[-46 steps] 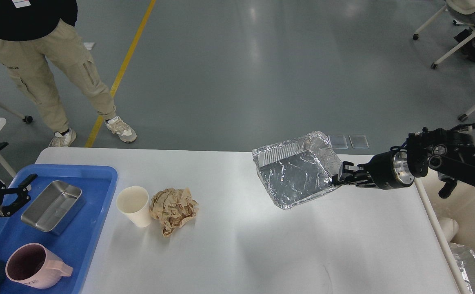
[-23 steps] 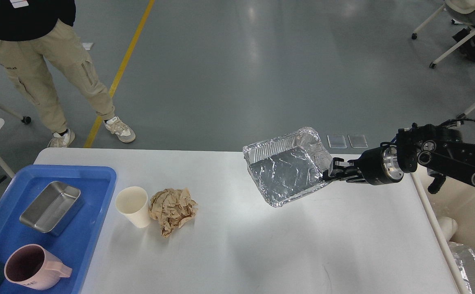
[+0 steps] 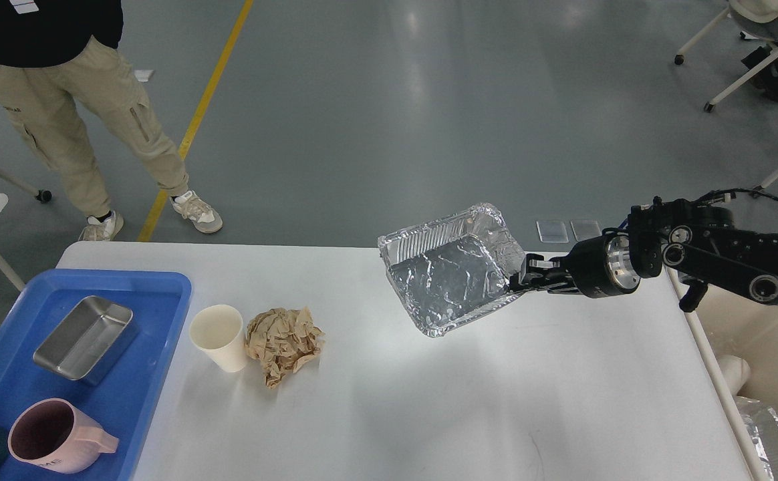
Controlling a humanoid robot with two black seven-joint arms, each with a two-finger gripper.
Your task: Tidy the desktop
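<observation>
The white desktop [image 3: 429,401] fills the lower part of the head view. Above its far middle hangs a crinkled foil tray [image 3: 449,277], tilted, with my right gripper [image 3: 519,280] shut on its right rim. My right arm reaches in from the right edge. A white paper cup [image 3: 218,336] stands upright at the left middle, and a crumpled brown paper ball [image 3: 284,342] lies touching its right side. My left gripper is out of view.
A blue tray [image 3: 155,314] on the left end holds a steel pan [image 3: 85,339] and a pink mug [image 3: 58,437]. A person [image 3: 81,100] stands beyond the far left corner. Another foil piece [image 3: 766,434] lies off the table's right edge.
My right gripper has carried the foil tray to the left and a little higher. My left gripper, seen over the blue tray a second ago, has left the view.
</observation>
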